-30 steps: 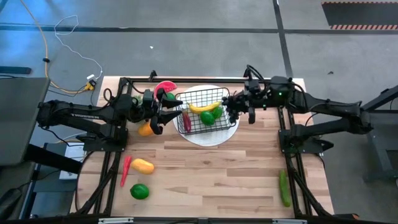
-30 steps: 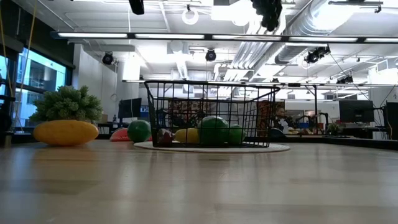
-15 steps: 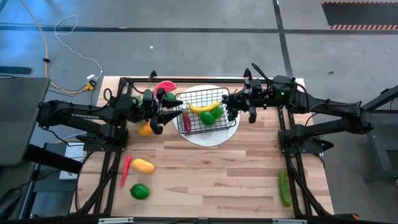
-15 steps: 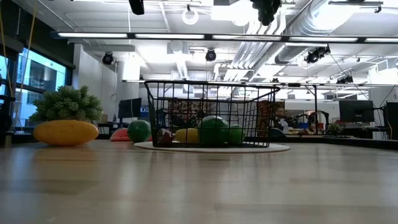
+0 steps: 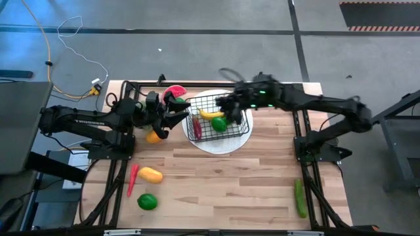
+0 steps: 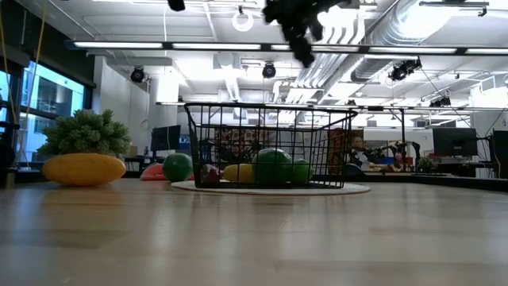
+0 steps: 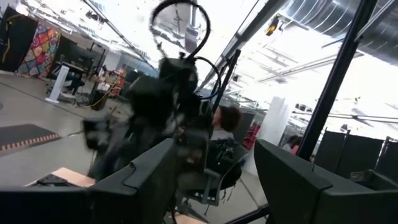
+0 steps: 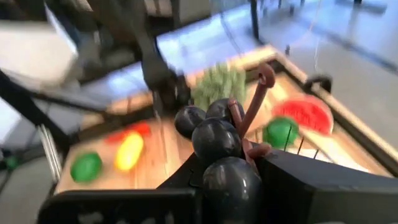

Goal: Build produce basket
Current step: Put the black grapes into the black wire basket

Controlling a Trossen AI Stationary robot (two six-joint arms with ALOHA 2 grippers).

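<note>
The black wire basket (image 5: 216, 118) stands on a round white plate (image 5: 226, 145) and holds a banana (image 5: 211, 113), limes (image 5: 218, 123) and a red pepper (image 5: 197, 128). My right gripper (image 5: 226, 105) hovers above the basket, shut on dark grapes (image 8: 214, 146). In the low view it is blurred, high above the basket rim (image 6: 270, 107). My left gripper (image 5: 174, 115) is open and level beside the basket's left side, touching nothing. A watermelon slice (image 5: 174, 92) lies behind it, and an orange-yellow fruit (image 5: 153, 136) lies under the left arm. My right gripper holds the bunch of dark grapes (image 8: 217, 168) pinched between its two fingers (image 8: 311, 180). The brown stem (image 8: 255, 112) sticks out past the fingertips. The bunch is lifted clear, above the basket.
On the table's near left lie a red pepper (image 5: 133, 178), a yellow fruit (image 5: 151, 175) and a lime (image 5: 147, 201). A cucumber (image 5: 300, 198) lies near the near right corner. A leafy green vegetable (image 6: 83, 131) sits at the left. The middle boards (image 5: 223, 190) are bare.
My right gripper has swung fast toward the table's left, from beside the basket's right side to above the basket, carrying the grapes along and staying shut on them. The basket and the fruit inside it have stayed put.
</note>
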